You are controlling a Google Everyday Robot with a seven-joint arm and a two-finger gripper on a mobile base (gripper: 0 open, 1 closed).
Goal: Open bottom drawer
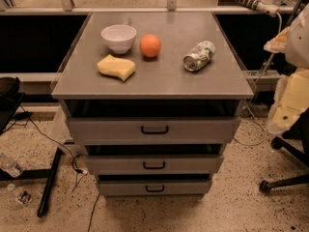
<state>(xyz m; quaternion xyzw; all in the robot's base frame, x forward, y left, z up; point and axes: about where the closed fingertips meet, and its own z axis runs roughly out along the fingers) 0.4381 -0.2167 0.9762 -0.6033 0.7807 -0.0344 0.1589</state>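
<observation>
Grey metal bottom drawer (120, 188), small black loop handle (155, 188); gripper (289, 98) at right edge, state unclear

1. The single camera is looking down from above and in front of the drawer cabinet (154, 129), facing its drawer fronts and the far side of the room.
2. It is tilting steeply enough that the cabinet top (159, 79) and all three fronts are showing, the bottom drawer (154, 187) lying nearest the lower edge.
3. It is standing fairly near: the cabinet is filling the middle, with floor (241, 202) showing left, right and near.
4. The gripper (284, 114) is showing at the right edge, right of the cabinet.
</observation>
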